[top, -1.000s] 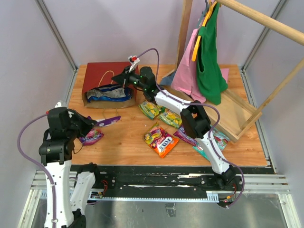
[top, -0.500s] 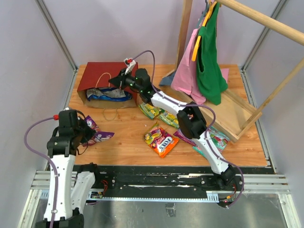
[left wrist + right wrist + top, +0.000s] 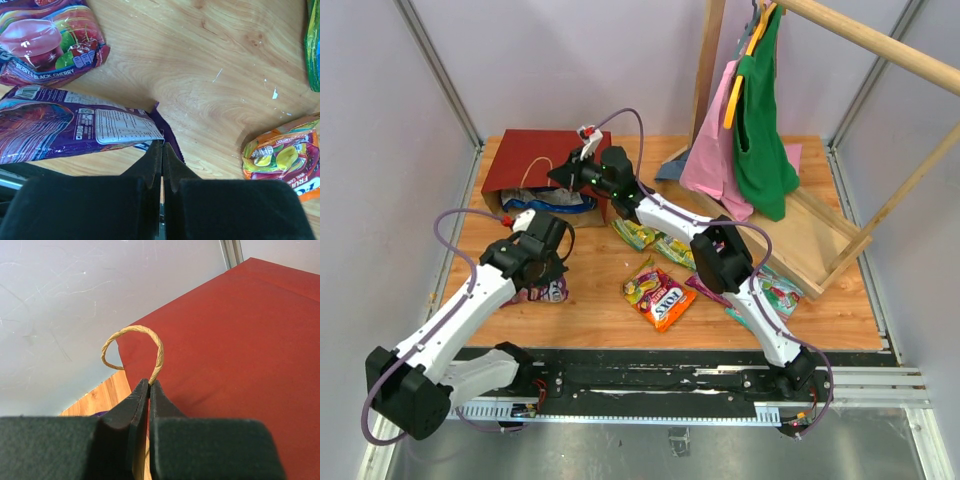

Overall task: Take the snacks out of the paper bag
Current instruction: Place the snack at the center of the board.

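The dark red paper bag (image 3: 525,160) lies on its side at the back left, its mouth facing me, with a blue packet (image 3: 555,197) inside. My right gripper (image 3: 563,172) is shut on its twine handle (image 3: 159,352), against the red bag wall (image 3: 240,340). My left gripper (image 3: 547,282) is shut, pinching the edge of a purple packet (image 3: 75,125) that hangs above the table. A berry-cherry packet (image 3: 47,40) lies just beyond it. An orange packet (image 3: 663,298) and green packets (image 3: 635,232) lie mid-table.
A pale wooden frame (image 3: 830,240) stands at the right with pink and green garments (image 3: 755,130) hanging over it. More packets (image 3: 775,295) lie by its near corner. The orange packet (image 3: 285,160) is to the right of my left gripper. Grey walls enclose the table.
My left arm swung from the near left toward the middle and lowered the purple packet toward the table. My right gripper shifted slightly left, still holding the handle.
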